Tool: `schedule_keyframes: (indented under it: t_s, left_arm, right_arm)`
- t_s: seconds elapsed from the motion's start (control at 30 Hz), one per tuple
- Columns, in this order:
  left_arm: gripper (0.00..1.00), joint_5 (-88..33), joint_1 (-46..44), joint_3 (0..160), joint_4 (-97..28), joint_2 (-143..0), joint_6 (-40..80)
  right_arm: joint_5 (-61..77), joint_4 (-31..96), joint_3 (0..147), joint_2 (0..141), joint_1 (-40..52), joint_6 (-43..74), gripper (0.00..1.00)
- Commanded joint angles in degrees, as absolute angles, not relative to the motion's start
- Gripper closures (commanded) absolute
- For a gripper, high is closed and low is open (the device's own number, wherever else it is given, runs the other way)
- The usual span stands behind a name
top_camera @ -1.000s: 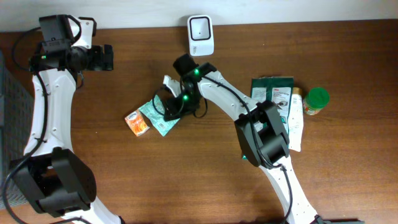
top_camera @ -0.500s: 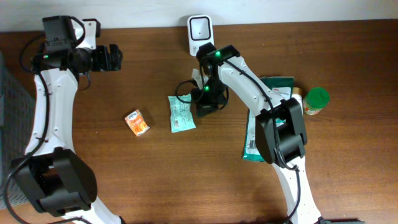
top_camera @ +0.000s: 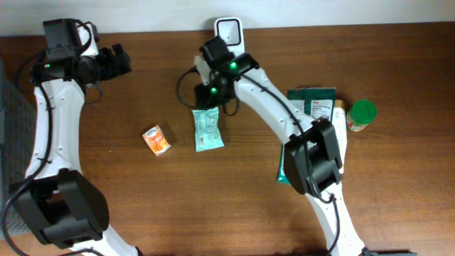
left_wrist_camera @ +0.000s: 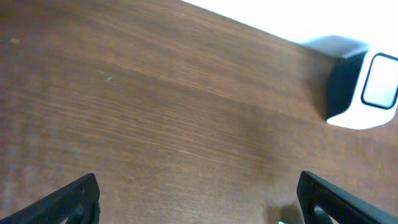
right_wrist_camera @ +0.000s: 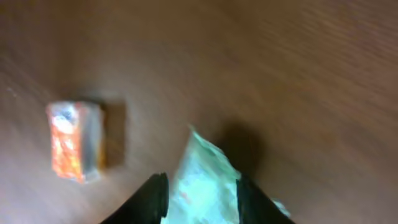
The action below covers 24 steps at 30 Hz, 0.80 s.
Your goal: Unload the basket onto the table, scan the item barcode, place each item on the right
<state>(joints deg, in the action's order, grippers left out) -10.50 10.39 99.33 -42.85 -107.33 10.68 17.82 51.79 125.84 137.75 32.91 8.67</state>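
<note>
Wooden desk [top_camera: 142,199], both my tools out.
My left tool [top_camera: 122,61] gapes wide above the wood; an orange sachet [top_camera: 156,140] lies left of my right tool [right_wrist_camera: 202,196], its fingers partly spread above the green packet [top_camera: 207,130], scanner [top_camera: 229,30] just beyond.

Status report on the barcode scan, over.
Left fingers open, empty. Right fingers above green packet, grip unclear. Packet flat on table, short of scanner. Orange packet clear of path.

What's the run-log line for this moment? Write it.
left gripper: open, empty | right gripper: open, over green packet | green packet: lying on table, short of scanner
</note>
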Motion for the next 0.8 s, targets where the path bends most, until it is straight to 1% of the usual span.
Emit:
schedule_keyframes:
  t_s: [0.0, 0.07, 0.2, 0.27, 0.43, 0.5, 0.6, 0.63, 0.73, 0.77]
  left_arm:
    - [0.01, -10.04, 10.46, 99.31, -42.76, -106.06, 13.93]
    - [0.01, -10.04, 10.46, 99.31, -42.76, -106.06, 13.91]
    - [0.01, -10.07, 10.46, 99.31, -42.98, -106.06, 13.91]
    - [0.01, -10.07, 10.41, 99.31, -43.13, -106.06, 13.91]
    - [0.01, -10.31, 9.50, 99.29, -44.88, -106.06, 13.93]
    - [0.01, -10.98, 8.40, 99.29, -46.11, -106.06, 13.93]
    - [0.01, -11.62, 7.27, 99.29, -47.22, -106.06, 13.91]
    - [0.01, -12.47, 7.01, 99.29, -48.18, -106.06, 13.98]
    - [0.01, -16.47, 6.90, 99.24, -49.04, -106.06, 13.89]
    - [0.28, -17.23, 6.57, 98.28, -49.69, -106.17, 14.00]
  right_arm:
    - [16.84, 47.03, 126.65, 142.06, 37.47, 13.26, 0.67]
    - [15.38, 46.50, 126.65, 144.11, 39.35, 13.19, 0.67]
    - [4.78, 50.59, 126.65, 145.14, 39.53, 13.19, 0.67]
    - [2.44, 51.72, 126.65, 145.12, 37.82, 13.19, 0.68]
    - [3.05, 57.95, 126.72, 144.18, 30.28, 13.15, 0.69]
    - [7.90, 61.19, 126.89, 141.64, 26.76, 11.51, 0.69]
    - [17.12, 65.80, 129.08, 137.12, 22.17, 9.19, 0.66]
    - [21.85, 68.45, 130.04, 135.31, 19.70, 6.83, 0.61]
    - [35.11, 75.22, 129.75, 134.82, 14.02, -1.43, 0.57]
    - [41.08, 77.65, 127.68, 135.66, 12.21, -5.54, 0.56]
